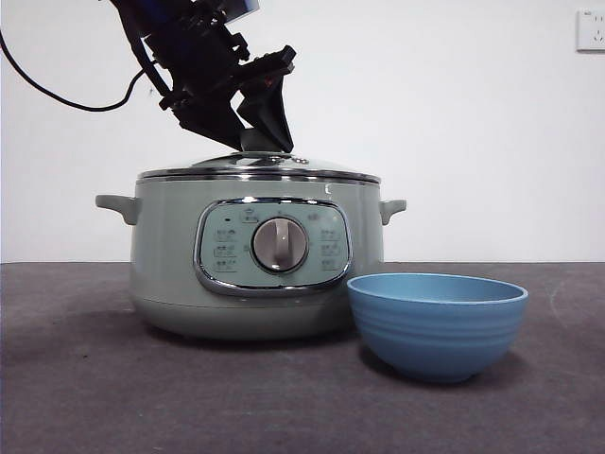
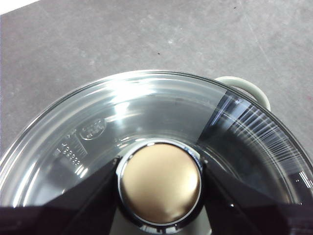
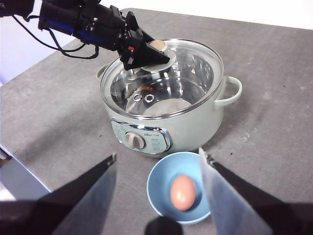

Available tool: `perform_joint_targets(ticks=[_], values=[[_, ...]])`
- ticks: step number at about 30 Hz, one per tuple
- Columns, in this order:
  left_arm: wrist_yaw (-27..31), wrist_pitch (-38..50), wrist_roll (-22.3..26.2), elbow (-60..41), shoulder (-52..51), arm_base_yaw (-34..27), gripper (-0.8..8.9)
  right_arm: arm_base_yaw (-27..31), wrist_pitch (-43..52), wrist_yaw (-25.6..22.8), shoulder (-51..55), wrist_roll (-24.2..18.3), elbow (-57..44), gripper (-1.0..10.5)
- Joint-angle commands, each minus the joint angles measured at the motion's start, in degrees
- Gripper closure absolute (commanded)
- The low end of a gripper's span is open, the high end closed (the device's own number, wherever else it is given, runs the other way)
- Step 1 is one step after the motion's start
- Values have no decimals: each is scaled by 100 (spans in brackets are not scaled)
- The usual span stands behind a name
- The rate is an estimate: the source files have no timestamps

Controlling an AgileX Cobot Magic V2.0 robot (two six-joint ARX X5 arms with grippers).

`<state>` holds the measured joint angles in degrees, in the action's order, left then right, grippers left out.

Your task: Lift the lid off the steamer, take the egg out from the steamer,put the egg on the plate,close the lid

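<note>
The left tool (image 1: 253, 142) sits at the top of the lid (image 1: 255, 167), its two black jaws set on either side of the pale knob (image 2: 160, 182); the left wrist view shows each jaw meeting the knob's chrome collar, so it is closed around the knob. The lid is clear domed glass with a chrome rim and rests level on the steamer (image 1: 180, 265), covering it fully. The steamer is a wide pale mint-green pot with two small side handles and a chrome-framed control panel carrying a silver dial (image 1: 280, 245). It stands on the dark grey worktop (image 1: 85, 378), well in from the front edge.

The right tool (image 3: 156, 196) hangs over the plate (image 3: 159, 178) with its jaws spread wide and nothing between them. The plate is a deep sky-blue ridged bowl, just beside the steamer's front on the dial side, toward the worktop's front edge.

Only the right wrist view looks into the plate and shows the brown egg (image 3: 183, 192) lying in it; from the front the bowl's wall hides it. That view also shows the steamer's shiny inner pan through the glass.
</note>
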<state>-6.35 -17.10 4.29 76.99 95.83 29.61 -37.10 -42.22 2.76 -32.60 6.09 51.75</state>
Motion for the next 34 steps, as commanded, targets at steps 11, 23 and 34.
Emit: perform_joint_targets(ticks=[11, 23, 34], values=[[31, -251, 2, 33, 92, 61, 219, -7, 17, -15, 9, 48, -2, 663], [24, -815, 0, 33, -944, 61, 220, -7, 9, -9, -2, 48, -2, 663], [-584, -2900, -229, 33, -2975, 79, 220, -9, -258, 20, -2, 48, -2, 663]])
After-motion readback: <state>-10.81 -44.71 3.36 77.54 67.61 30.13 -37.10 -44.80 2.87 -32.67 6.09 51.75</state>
